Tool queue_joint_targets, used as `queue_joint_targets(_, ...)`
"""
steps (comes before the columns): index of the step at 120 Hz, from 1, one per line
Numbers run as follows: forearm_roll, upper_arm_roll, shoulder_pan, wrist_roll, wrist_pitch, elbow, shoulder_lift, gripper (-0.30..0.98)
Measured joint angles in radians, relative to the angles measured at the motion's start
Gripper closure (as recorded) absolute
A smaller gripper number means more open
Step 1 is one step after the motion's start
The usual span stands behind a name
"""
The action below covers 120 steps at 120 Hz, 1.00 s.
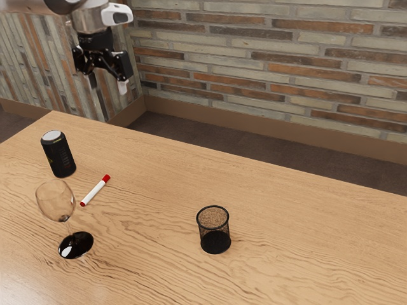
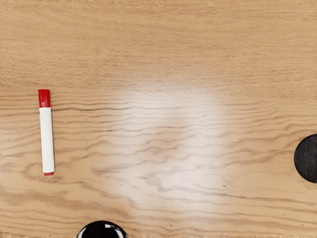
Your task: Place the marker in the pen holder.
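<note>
Bench [image 1: 305, 254] has all the stuff on it, & the job is at abt. zero: no grab, no lift, no drop in. The arm [image 1: 89, 20] is up high, way over on the exterior view's left. Its fingers [image 1: 123, 87] look wide apart, w/ nothing btwn. them. The glass [image 1: 56, 201] & the can [image 1: 58, 154] are near the pen, but they're not part of the job. The cup [image 1: 214, 234] stands upright, well apart from the pen, w/ no pen in it. The pen [image 1: 95, 190] lies flat on the bench, its red cap [image 1: 106, 178] end nearer the can. Left to do: go down, grip pen, lift, take it to the cup, stand it up, let go.

Now the hard bits. The arm's top is cut off in the exterior view. A pale shine [image 2: 171, 119] on the bench washes out some wood lines. In the wrist view the glass is cut off too: a black round foot [image 2: 101, 231] peeks in, prob. its own. The cup is cut by the edge there, & in the exterior view it's dark low down, so its inside is hard to see. Tips of the fingers are v. small.
</note>
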Motion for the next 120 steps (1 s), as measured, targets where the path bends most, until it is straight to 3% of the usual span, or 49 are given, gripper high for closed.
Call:
queue_joint_targets(32, 0.006, 0.013, -0.004, 0.000, -0.010, -0.008, 0.008, 0.00)
queue_joint_targets(55, 0.010, 0.076, 0.009, 0.000, 0.186, -0.372, -0.004, 0.00)
queue_joint_targets(68, 0.010, 0.089, -0.002, 0.000, 0.337, -0.498, 0.047, 0.00)
queue_joint_targets(92, 0.008, 0.164, 0.003, 0.016, 0.490, -0.519, 0.103, 0.00)
queue_joint_targets(120, -0.066, 0.239, 0.007, 0.181, 0.652, -0.463, 0.291, 0.00)
